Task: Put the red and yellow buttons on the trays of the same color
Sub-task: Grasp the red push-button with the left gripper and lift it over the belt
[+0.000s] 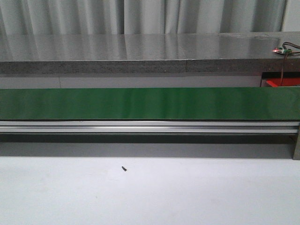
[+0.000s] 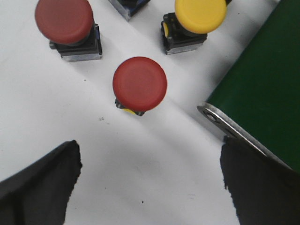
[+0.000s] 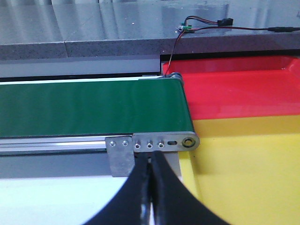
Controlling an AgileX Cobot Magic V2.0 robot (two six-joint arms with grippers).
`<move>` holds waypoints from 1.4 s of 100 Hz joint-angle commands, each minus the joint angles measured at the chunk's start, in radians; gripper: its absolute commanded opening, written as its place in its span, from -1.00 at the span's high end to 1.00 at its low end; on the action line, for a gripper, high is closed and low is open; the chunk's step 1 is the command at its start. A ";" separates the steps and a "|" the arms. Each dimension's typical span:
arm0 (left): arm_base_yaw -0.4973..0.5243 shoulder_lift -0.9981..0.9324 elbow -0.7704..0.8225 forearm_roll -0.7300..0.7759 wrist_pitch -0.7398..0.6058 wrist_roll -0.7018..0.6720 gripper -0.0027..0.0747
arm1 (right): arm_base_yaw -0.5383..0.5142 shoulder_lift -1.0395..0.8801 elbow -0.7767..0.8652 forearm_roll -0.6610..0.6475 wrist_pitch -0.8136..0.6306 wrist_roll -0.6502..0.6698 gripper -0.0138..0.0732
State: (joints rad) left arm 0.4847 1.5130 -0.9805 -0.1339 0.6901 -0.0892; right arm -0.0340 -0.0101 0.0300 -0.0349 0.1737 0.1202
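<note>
In the left wrist view a red button [image 2: 139,84] stands on the white table, ahead of my open left gripper [image 2: 149,164] with nothing between its fingers. Farther off are a second red button [image 2: 64,20] and a yellow button [image 2: 200,14]. In the right wrist view my right gripper [image 3: 151,159] is shut on nothing, hanging in front of the conveyor's end. Beyond and beside it lie the red tray [image 3: 239,89] and the yellow tray [image 3: 248,168], side by side. Neither gripper shows in the front view, which catches only a sliver of the red tray [image 1: 281,82].
A green conveyor belt [image 1: 150,103] on an aluminium rail [image 1: 150,126] runs across the table; its end bracket [image 2: 234,131] sits close to my left gripper's finger. A grey counter [image 1: 140,51] with a small wired board [image 1: 283,49] lies behind. A tiny dark speck [image 1: 124,168] rests on the white table.
</note>
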 commanded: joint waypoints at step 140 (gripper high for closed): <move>0.002 0.083 -0.006 -0.010 -0.277 -0.004 0.39 | 0.001 -0.016 -0.019 0.000 -0.080 -0.003 0.84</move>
State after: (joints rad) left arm 0.4847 1.6892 -0.9736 -0.1339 0.4423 -0.0892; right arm -0.0340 -0.0101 0.0300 -0.0349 0.1737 0.1202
